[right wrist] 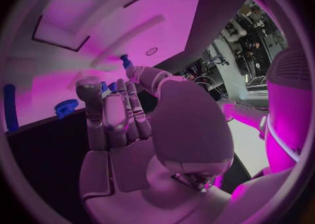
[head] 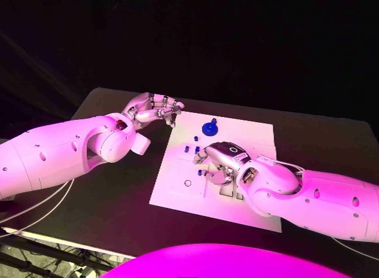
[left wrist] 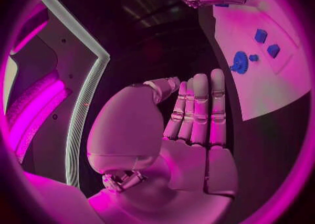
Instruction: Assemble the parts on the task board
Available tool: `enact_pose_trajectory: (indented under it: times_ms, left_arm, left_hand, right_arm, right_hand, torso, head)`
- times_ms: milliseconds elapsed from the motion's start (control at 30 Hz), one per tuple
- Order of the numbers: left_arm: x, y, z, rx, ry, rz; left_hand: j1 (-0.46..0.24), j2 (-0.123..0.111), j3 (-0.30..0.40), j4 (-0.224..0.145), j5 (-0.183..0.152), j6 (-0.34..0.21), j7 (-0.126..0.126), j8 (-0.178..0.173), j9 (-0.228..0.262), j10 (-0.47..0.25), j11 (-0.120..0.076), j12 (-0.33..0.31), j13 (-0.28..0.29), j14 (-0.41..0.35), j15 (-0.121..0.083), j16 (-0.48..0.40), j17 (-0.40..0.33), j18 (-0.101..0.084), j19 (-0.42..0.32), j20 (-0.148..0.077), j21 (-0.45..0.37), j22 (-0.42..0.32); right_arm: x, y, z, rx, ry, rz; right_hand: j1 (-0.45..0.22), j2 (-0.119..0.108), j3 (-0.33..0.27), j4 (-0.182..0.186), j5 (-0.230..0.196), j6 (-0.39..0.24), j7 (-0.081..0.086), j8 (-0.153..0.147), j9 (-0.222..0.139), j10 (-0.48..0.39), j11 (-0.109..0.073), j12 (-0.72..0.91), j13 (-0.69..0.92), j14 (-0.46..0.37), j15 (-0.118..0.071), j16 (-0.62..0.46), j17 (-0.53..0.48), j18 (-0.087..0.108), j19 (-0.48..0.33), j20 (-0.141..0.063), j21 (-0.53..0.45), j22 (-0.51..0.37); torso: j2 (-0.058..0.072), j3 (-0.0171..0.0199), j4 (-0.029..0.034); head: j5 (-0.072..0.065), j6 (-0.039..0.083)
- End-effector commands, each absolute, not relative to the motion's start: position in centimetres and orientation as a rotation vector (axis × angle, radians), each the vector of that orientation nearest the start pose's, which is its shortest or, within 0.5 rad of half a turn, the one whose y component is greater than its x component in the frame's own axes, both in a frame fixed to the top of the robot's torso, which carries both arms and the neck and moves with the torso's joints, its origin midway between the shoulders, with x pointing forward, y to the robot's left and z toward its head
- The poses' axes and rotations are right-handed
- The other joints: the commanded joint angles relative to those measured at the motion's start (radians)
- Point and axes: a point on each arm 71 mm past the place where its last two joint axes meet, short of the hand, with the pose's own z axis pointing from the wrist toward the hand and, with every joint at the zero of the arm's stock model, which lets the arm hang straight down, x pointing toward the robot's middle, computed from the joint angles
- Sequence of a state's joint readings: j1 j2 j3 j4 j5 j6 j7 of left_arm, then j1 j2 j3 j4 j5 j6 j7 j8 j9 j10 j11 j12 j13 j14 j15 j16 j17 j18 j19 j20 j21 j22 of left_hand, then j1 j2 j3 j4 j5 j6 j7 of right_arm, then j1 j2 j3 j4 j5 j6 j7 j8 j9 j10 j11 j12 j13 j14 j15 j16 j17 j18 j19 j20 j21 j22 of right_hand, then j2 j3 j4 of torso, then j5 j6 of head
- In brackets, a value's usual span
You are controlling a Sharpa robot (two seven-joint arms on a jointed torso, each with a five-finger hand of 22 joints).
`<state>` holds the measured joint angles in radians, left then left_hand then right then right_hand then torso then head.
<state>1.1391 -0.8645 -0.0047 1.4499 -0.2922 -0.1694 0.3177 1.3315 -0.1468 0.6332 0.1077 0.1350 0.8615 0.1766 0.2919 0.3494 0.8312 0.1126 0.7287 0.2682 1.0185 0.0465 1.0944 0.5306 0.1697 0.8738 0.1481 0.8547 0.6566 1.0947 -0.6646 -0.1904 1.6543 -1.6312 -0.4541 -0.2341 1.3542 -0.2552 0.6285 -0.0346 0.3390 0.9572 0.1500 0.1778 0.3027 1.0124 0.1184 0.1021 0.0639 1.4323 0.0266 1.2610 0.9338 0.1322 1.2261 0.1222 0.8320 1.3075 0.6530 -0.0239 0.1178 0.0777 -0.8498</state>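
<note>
- The flat white rectangular task board lies mid-bench on the matte black bench, with bare bench on all sides.
- A blue toothed gear part sits near the board's far edge; small blue pegs stand nearby.
- Left robot hand – off the board's far corner, fingers partly curled, holding nothing.
- Right robot hand – over the board's middle; its grasp cannot be told.

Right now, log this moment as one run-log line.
left hand: partly open, off board's far-left corner | right hand: over task board, grip unclear | blue gear: on board, untouched
</note>
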Motion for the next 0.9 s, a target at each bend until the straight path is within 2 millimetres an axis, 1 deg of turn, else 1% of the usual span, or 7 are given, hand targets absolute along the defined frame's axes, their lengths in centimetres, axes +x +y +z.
enact_pose_trajectory:
  times_ms: [33,267,300,467,567,700,900]
  left_arm:
    - [49.0,22.8,-20.0,-0.855,1.613,-1.485]
    - [49.1,22.8,-20.0,-0.855,1.614,-1.487]
    - [49.1,22.8,-20.0,-0.855,1.614,-1.486]
    - [49.1,22.8,-20.0,-0.856,1.613,-1.484]
    - [49.1,22.8,-20.1,-0.856,1.613,-1.484]
    - [49.1,22.8,-20.1,-0.855,1.614,-1.485]
    - [49.1,22.7,-20.1,-0.855,1.614,-1.487]
  left_hand:
    - [0.000,0.003,-0.004,0.001,0.001,-0.002,0.001,-0.004,-0.001,0.006,0.000,-0.005,-0.001,0.004,0.001,-0.004,-0.001,0.014,0.010,0.000,-0.006,-0.001]
    - [-0.001,0.004,-0.005,0.003,0.001,-0.003,0.001,-0.005,-0.002,0.006,0.000,-0.005,-0.002,0.004,0.001,-0.005,-0.001,0.014,0.010,0.001,-0.007,-0.002]
    - [-0.001,0.004,-0.005,0.003,0.001,-0.003,0.001,-0.005,-0.002,0.006,0.000,-0.005,-0.002,0.004,0.001,-0.005,-0.001,0.014,0.010,0.001,-0.007,-0.002]
    - [-0.001,0.004,-0.005,0.003,0.001,-0.003,0.001,-0.005,-0.002,0.006,0.000,-0.005,-0.002,0.004,0.001,-0.005,-0.001,0.014,0.010,0.001,-0.007,-0.002]
    - [-0.001,0.004,-0.005,0.003,0.001,-0.003,0.001,-0.005,-0.002,0.006,0.000,-0.005,-0.002,0.004,0.001,-0.005,-0.001,0.014,0.010,0.001,-0.007,-0.002]
    - [-0.001,0.004,-0.005,0.003,0.001,-0.003,0.001,-0.005,-0.002,0.006,0.000,-0.005,-0.002,0.004,0.001,-0.005,-0.001,0.014,0.010,0.001,-0.007,-0.002]
    - [-0.001,0.004,-0.005,0.003,0.001,-0.003,0.001,-0.005,-0.002,0.006,0.000,-0.005,-0.002,0.004,0.001,-0.005,-0.001,0.014,0.010,0.001,-0.007,-0.002]
  right_arm:
    - [39.5,-8.6,-25.1,-0.312,1.673,0.847]
    - [39.5,-10.1,-23.9,-0.286,1.668,0.864]
    - [39.6,-10.5,-23.7,-0.276,1.671,0.863]
    - [40.3,-12.8,-22.1,-0.218,1.697,0.838]
    - [40.9,-14.3,-21.2,-0.200,1.708,0.807]
    - [41.6,-16.1,-20.7,-0.200,1.737,0.752]
    - [42.6,-18.5,-20.9,-0.203,1.794,0.668]
  right_hand:
    - [-0.001,-0.008,-0.013,0.001,-0.005,-0.009,-0.003,-0.005,-0.002,-0.013,-0.001,0.003,0.002,-0.011,0.000,-0.008,-0.008,0.013,-0.009,0.001,-0.013,0.001]
    - [0.012,0.005,-0.022,-0.005,-0.003,-0.004,0.001,-0.006,-0.001,-0.019,-0.001,0.013,0.004,-0.011,-0.001,-0.006,-0.005,0.013,-0.004,0.001,-0.009,0.001]
    - [0.013,0.009,-0.023,-0.005,-0.003,0.000,0.008,-0.006,-0.001,-0.008,-0.004,0.024,0.005,-0.005,-0.003,0.001,0.004,0.011,0.005,0.000,0.003,0.005]
    - [0.003,0.017,-0.016,0.001,-0.001,0.007,0.016,-0.010,-0.002,0.043,-0.010,0.058,0.007,0.022,-0.008,0.036,0.061,-0.002,0.047,-0.005,0.070,0.028]
    - [-0.007,0.011,-0.017,0.006,-0.003,0.009,0.017,-0.011,-0.002,0.048,-0.010,0.060,0.005,0.024,-0.008,0.039,0.064,-0.003,0.052,-0.005,0.074,0.030]
    - [-0.026,-0.005,-0.031,0.014,-0.004,0.003,0.015,-0.017,-0.003,0.035,-0.010,0.055,0.001,0.025,-0.006,0.043,0.067,-0.003,0.051,-0.003,0.065,0.026]
    - [-0.030,-0.014,-0.063,0.020,-0.005,-0.004,0.010,-0.023,-0.003,0.007,-0.009,0.049,0.001,0.023,-0.005,0.043,0.064,-0.001,0.045,-0.001,0.043,0.015]
  torso:
    - [-0.001,-0.0004,-0.0013]
    - [-0.001,0.0006,0.0002]
    - [-0.001,0.0007,0.0001]
    - [-0.002,-0.0006,-0.0025]
    - [-0.002,-0.0008,-0.0023]
    - [-0.002,-0.0008,-0.0015]
    - [0.000,0.0012,-0.0009]
  head:
    - [0.000,0.000]
    - [-0.004,0.004]
    - [-0.005,0.005]
    - [-0.013,0.010]
    - [-0.026,0.018]
    - [-0.046,0.023]
    - [-0.055,0.026]
